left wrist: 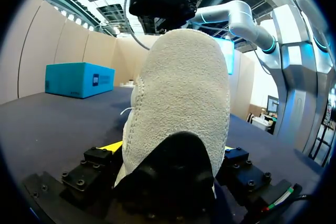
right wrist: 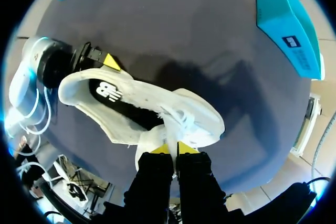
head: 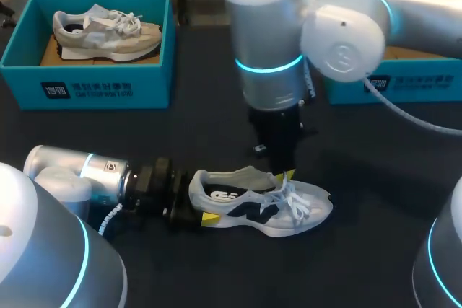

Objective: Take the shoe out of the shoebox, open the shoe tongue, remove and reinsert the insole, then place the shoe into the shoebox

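So, shoe (head: pixel 260 203): I see it standing on its sole on the table (head: pixel 375 178), out of the box, toe towards my right.
Tongue (right wrist: pixel 151 142): lifted away from the laces.
Right gripper (right wrist: pixel 174 149): directly above the shoe, fingers pressed almost together, pinching the tongue.
Left gripper (head: pixel 198 203): low on the table, clamped on the heel from both sides.
Shoebox (head: pixel 86 88): far left, well apart, with a second shoe (head: pixel 108 34) inside.
Second box (head: pixel 419 81): far right, behind my right arm.
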`<state>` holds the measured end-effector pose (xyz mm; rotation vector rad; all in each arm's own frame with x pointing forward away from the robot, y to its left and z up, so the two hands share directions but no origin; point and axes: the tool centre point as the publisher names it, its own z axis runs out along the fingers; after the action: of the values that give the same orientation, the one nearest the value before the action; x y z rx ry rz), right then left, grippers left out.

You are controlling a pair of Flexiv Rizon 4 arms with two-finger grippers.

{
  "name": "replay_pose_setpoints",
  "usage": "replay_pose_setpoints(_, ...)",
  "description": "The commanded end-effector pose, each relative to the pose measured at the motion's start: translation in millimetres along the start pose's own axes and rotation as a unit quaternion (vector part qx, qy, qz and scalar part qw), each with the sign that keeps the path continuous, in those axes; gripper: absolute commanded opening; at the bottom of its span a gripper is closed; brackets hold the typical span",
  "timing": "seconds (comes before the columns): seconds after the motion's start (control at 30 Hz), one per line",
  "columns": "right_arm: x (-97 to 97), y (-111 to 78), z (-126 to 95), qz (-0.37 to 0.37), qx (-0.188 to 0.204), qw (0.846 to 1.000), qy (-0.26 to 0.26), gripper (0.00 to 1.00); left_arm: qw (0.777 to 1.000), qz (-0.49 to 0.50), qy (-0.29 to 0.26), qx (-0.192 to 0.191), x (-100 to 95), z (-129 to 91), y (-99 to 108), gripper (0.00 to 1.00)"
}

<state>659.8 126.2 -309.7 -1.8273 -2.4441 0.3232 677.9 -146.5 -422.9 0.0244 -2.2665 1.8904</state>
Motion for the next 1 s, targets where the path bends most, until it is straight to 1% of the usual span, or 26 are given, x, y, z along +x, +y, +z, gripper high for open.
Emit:
replay_pose_setpoints(0.03,-14.3,-7.5,9,0.013,-0.012,0.995,0.098,0.00,1.000,0.000,-0.002,-0.001,1.2,-2,2,0.00)
replay_pose_setpoints(0.2,-26.3,-11.2,15,0.023,-0.045,0.990,0.135,0.00,1.000,0.000,-0.002,-0.001,1.2,-2,2,0.00)
replay_pose_setpoints(0.33,-35.1,-12.7,21,0.018,-0.069,0.982,0.172,0.00,1.000,0.000,-0.002,-0.001,1.2,-2,2,0.00)
replay_pose_setpoints(0.67,-52.8,-8.6,40,0.006,-0.063,0.977,0.205,0.00,1.000,0.000,-0.002,-0.001,1.2,-2,2,0.00)
replay_pose_setpoints(0.77,-57.4,-7.2,50,0.004,-0.065,0.972,0.225,0.00,1.000,0.000,-0.002,-0.001,1.2,-2,2,0.00)
replay_pose_setpoints(1.0,-63.3,-7.2,66,0.016,-0.056,0.970,0.235,0.00,1.000,0.000,-0.002,-0.001,1.2,-2,2,0.00)
